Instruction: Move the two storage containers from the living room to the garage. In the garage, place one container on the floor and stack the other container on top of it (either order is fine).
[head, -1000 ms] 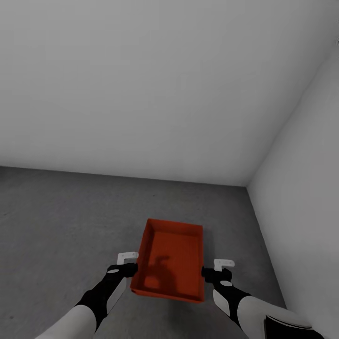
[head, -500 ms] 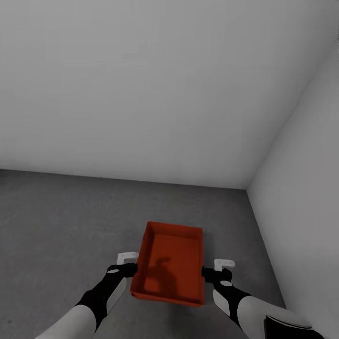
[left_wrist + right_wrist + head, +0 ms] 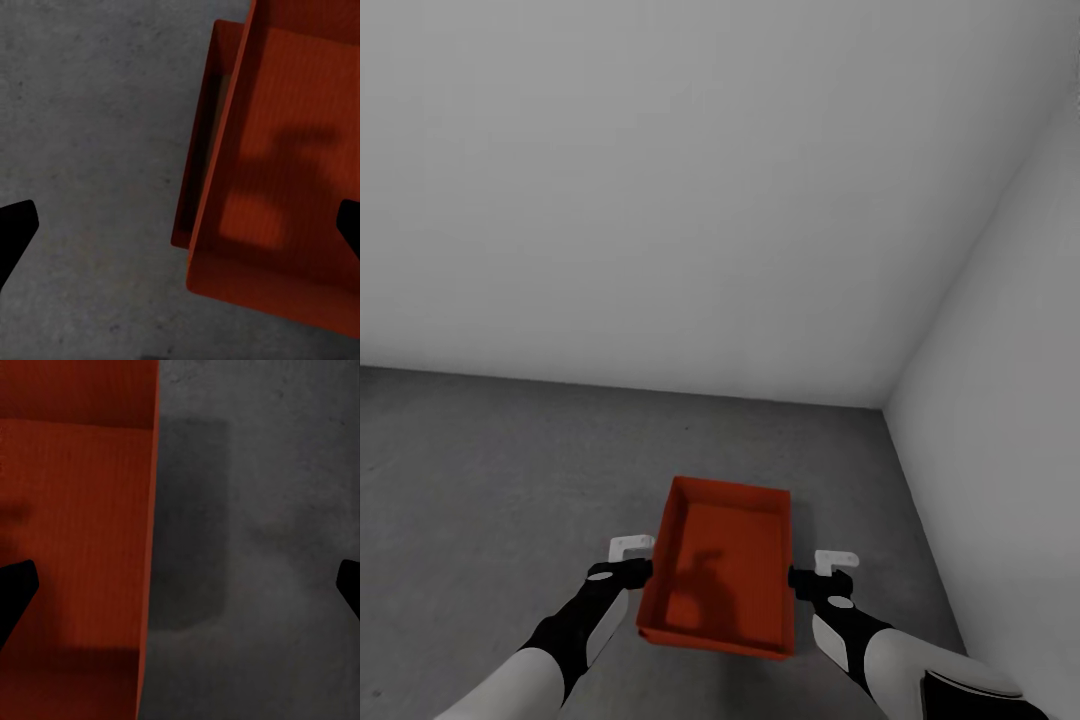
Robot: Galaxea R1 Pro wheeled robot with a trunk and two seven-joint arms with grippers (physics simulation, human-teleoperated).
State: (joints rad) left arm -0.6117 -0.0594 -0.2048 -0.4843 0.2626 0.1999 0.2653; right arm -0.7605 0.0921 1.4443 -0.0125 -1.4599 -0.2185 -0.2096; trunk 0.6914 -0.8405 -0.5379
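Head view: an orange-red storage container (image 3: 720, 565) sits between the two grippers, low in the middle, above the dark grey floor (image 3: 490, 470) of the garage. Its open top faces up and a dark shadow lies on its ribbed bottom. In the left wrist view, a second orange-red container (image 3: 196, 150) peeks out from under the top one (image 3: 285, 172), down on the floor (image 3: 90, 127).

The left gripper (image 3: 630, 562) is just beside the bin's left wall. The right gripper (image 3: 815, 572) is just beside its right wall. Both have their fingers spread wide, with the bin's side walls between the fingertips. I cannot tell if they touch the bin.

Pale grey walls (image 3: 660, 180) meet in a corner at the right.
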